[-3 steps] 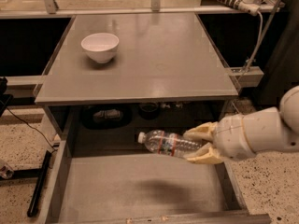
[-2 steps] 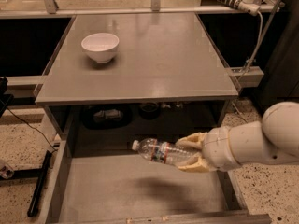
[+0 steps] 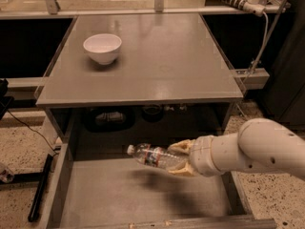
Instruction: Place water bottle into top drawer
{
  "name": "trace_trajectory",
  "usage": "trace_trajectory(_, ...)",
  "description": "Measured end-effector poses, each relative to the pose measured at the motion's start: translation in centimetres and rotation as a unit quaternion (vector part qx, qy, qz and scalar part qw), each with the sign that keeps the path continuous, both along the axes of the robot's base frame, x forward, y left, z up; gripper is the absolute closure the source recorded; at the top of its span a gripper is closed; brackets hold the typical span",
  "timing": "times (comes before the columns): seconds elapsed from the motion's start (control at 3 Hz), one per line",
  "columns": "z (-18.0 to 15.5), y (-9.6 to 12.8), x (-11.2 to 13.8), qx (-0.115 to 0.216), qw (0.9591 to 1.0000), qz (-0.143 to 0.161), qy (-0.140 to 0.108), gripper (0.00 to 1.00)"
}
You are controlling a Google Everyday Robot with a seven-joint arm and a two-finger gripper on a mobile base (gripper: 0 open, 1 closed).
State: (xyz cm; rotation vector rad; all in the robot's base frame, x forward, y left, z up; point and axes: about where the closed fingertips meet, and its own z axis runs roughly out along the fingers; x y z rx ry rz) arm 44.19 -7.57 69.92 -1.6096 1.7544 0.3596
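Note:
The water bottle [image 3: 153, 157] is clear ribbed plastic with a white cap and a red-and-dark label. It lies on its side in the air, cap pointing left, above the open top drawer [image 3: 119, 194]. My gripper [image 3: 180, 159] comes in from the right on a white arm and is shut on the water bottle's base end, one finger above it and one below. The drawer is a wide shallow grey metal tray pulled out under the grey table [image 3: 157, 66]. The bottle casts a shadow on the drawer floor below it.
A white bowl [image 3: 102, 47] stands at the back left of the table top. Dark objects [image 3: 108, 118] sit in the shadowed space behind the drawer. A black bar [image 3: 40, 187] lies on the speckled floor to the left. A cable and rail run at the right.
My gripper has carried the water bottle a little further left and lower over the drawer. The arm has reached further into view.

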Motion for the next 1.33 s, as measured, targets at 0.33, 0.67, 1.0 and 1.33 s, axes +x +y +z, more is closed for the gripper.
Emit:
trace_trajectory(0.33, -2.2, 1.3, 1.0, 0.013, 0.9999, -0.005, 0.001, 1.00)
trace_trajectory(0.67, -3.9, 2.4, 1.9, 0.028, 0.9996, -0.006, 0.000, 1.00)
trace_trajectory(1.0, -5.0, 2.9, 2.6, 0.039, 0.9992, -0.002, -0.002, 1.00)
trace_trajectory(1.33, -5.7, 2.9, 2.9, 0.043, 0.9990, 0.003, -0.005, 1.00)
